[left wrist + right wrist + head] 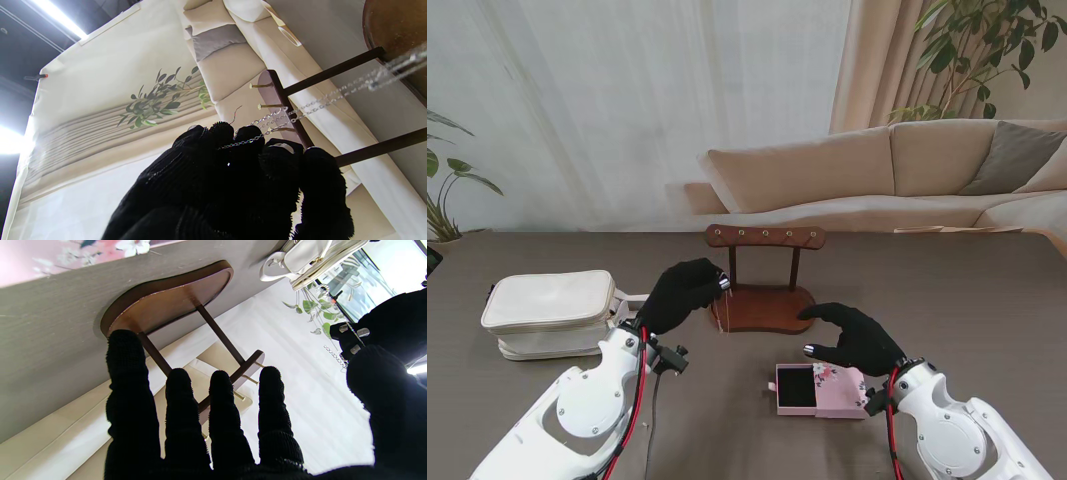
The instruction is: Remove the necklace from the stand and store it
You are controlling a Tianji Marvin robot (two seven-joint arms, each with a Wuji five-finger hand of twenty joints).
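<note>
1. The thin silver chain necklace [267,120] is pinched in the fingertips of the black-gloved left hand [685,293], just off the left end of the dark wooden two-post jewellery stand [763,278]. In the left wrist view its strands run taut from the fingers past the stand's brass pegs; whether it is hooked on a peg cannot be told.
2. In the stand's view the chain hangs from that hand as a faint line at the base's 9 o'clock edge.
3. The black-gloved right hand [855,338] holds nothing, fingers spread, one fingertip at the base's 3 o'clock edge.
4. The pink floral drawer-style jewellery box [822,390] lies at 5 o'clock from the stand, partly under the right hand, its dark-lined drawer pulled out leftward.
5. The white zipped leather pouch [551,312] lies at 9 o'clock from the stand on the grey-brown table [987,300].
</note>
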